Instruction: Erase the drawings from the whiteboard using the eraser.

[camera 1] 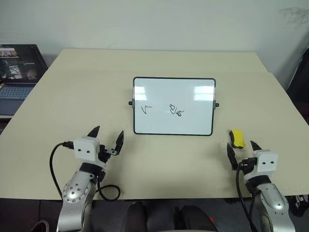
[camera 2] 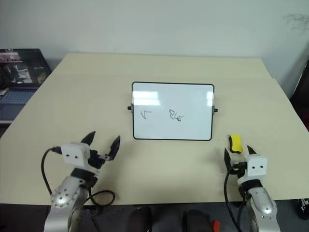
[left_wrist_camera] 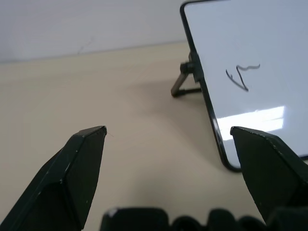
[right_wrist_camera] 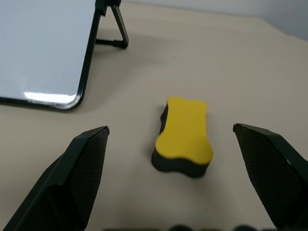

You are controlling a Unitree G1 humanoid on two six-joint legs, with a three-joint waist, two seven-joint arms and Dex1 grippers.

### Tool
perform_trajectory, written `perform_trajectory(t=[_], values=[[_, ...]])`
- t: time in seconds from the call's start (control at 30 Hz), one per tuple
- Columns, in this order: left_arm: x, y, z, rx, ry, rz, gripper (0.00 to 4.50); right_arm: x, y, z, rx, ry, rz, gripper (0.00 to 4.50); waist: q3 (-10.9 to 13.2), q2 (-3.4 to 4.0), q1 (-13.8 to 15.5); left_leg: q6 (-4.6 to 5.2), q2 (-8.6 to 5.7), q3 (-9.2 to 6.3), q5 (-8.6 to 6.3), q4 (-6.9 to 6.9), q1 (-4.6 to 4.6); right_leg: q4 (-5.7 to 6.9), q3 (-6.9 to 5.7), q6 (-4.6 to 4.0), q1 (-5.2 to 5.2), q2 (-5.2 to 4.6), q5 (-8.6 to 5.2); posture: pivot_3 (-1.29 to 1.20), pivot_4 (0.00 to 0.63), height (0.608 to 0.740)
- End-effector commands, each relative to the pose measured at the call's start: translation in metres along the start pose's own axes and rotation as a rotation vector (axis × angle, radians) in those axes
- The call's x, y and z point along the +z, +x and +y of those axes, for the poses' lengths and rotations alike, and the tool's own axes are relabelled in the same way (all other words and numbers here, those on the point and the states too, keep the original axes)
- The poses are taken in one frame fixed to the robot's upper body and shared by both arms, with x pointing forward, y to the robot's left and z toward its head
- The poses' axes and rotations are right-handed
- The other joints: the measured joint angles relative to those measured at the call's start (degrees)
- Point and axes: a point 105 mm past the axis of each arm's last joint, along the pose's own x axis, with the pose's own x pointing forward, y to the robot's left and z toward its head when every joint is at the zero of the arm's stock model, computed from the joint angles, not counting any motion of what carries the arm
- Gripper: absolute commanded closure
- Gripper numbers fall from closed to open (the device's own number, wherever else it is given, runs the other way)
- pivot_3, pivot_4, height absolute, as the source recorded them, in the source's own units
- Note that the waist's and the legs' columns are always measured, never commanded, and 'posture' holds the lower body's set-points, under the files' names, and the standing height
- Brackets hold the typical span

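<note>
I hold my right hand spread wide and empty at five o'clock on the surface, lined up on the one eraser lying just ahead of it, near the lower right corner of the one whiteboard. That board stands propped at the centre, so its two drawings face me. My left hand, also wide and empty, waits at seven o'clock.

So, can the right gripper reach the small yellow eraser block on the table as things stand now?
Probably yes. The right gripper is open, and the small yellow eraser block with a dark underside lies just ahead of it on the beige table, with nothing between them. The glossy white whiteboard stands apart, off to the side.
</note>
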Motion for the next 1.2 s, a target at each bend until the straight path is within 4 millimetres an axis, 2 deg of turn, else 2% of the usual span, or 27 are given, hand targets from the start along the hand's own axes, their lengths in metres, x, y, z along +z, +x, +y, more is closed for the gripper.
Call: perform_trajectory(t=[0.03, 0.2, 0.33, 0.5, 0.57, 0.67, 0.73, 0.83, 0.9, 1.07, 1.13, 1.2], values=[[0.007, 0.0, 0.003, 0.032, 0.014, -0.031, 0.0, 0.014, 0.005, -0.001, 0.002, -0.033, -0.04, 0.02, 0.0, -0.01, 0.0, 0.0, 0.0, -0.02, 0.0, 0.02, 0.02, 0.01, -0.01, 0.02, 0.02, 0.0, -0.01, 0.0, 0.15, 0.74], [0.012, -0.001, 0.005, 0.064, 0.015, -0.058, 0.0, 0.026, 0.008, -0.004, -0.014, -0.121, -0.076, 0.02, 0.0, 0.01, 0.0, 0.02, -0.01, -0.01, 0.01, 0.02, 0.19, -0.02, 0.0, 0.18, 0.21, 0.0, -0.1, 0.0, 0.15, 0.74], [0.019, -0.009, 0.01, 0.072, 0.047, -0.088, 0.0, 0.027, 0.008, 0.009, 0.046, -0.059, -0.044, 0.02, 0.0, 0.02, 0.0, 0.01, 0.0, -0.01, 0.0, 0.0, 0.19, -0.03, 0.0, 0.17, 0.22, 0.0, -0.1, 0.0, 0.15, 0.74], [0.026, -0.024, 0.026, 0.107, 0.074, -0.098, 0.0, 0.042, 0.01, 0.02, 0.071, -0.086, -0.098, 0.02, 0.0, 0.03, -0.1, 0.01, 0.01, -0.01, 0.0, -0.01, 0.21, -0.04, 0.01, 0.17, 0.22, 0.0, -0.1, 0.0, 0.15, 0.74], [0.032, -0.024, 0.022, 0.071, 0.054, -0.106, 0.0, 0.042, 0.016, 0.013, 0.058, -0.078, -0.097, 0.02, 0.0, 0.02, -0.1, 0.01, 0.01, -0.01, 0.0, -0.01, 0.22, -0.04, 0.0, 0.18, 0.24, 0.0, -0.11, 0.0, 0.15, 0.74], [0.046, -0.023, 0.017, -0.036, 0.054, -0.119, 0.0, 0.047, 0.018, 0.005, 0.023, -0.107, -0.09, 0.02, -0.1, -0.02, 0.0, 0.02, -0.01, -0.03, 0.01, 0.02, 0.24, -0.04, -0.03, 0.19, 0.3, -0.02, -0.11, 0.0, 0.15, 0.74], [0.054, -0.015, 0.009, -0.163, 0.075, -0.119, 0.0, 0.047, 0.02, -0.011, -0.017, -0.093, -0.063, 0.02, -0.1, 0.0, 0.3, 0.02, -0.01, -0.06, 0.0, 0.02, 0.29, -0.04, -0.07, 0.19, 0.33, -0.02, -0.11, 0.0, 0.15, 0.74], [0.069, -0.003, 0.013, -0.258, 0.057, -0.138, 0.0, 0.047, 0.022, -0.026, -0.078, -0.09, -0.018, 0.02, -0.1, 0.05, 0.3, 0.01, 0.0, -0.07, 0.01, 0.01, 0.31, -0.03, -0.08, 0.18, 0.35, 0.0, -0.11, 0.0, 0.15, 0.74], [0.078, 0.001, 0.011, -0.339, 0.038, -0.141, 0.0, 0.05, 0.023, -0.029, -0.082, -0.068, 0.001, 0.02, -0.1, 0.05, 0.1, 0.01, -0.01, -0.05, 0.01, 0.01, 0.32, -0.03, -0.06, 0.18, 0.35, -0.01, -0.11, 0.0, 0.15, 0.74], [0.09, 0.002, -0.02, -0.686, 0.008, -0.055, 0.0, 0.063, 0.032, -0.03, -0.03, 0.031, 0.066, 0.02, 0.0, 0.16, -0.4, 0.01, 0.01, 0.03, 0.0, -0.05, 0.34, -0.05, 0.02, 0.18, 0.33, 0.0, -0.12, 0.0, 0.15, 0.74], [0.088, -0.006, -0.032, -0.843, -0.009, 0.016, 0.0, 0.071, 0.034, -0.03, -0.014, 0.03, 0.086, 0.02, 0.0, 0.23, -0.4, 0.01, 0.01, 0.03, 0.0, -0.07, 0.35, -0.04, 0.02, 0.18, 0.31, 0.01, -0.12, 0.0, 0.15, 0.74], [0.082, -0.01, -0.034, -0.912, 0.0, 0.065, 0.0, 0.074, 0.033, -0.028, 0.002, 0.043, 0.115, 0.02, 0.1, 0.25, -0.3, 0.01, 0.02, 0.05, -0.01, -0.1, 0.35, -0.07, 0.05, 0.18, 0.29, 0.01, -0.12, 0.0, 0.15, 0.74]])
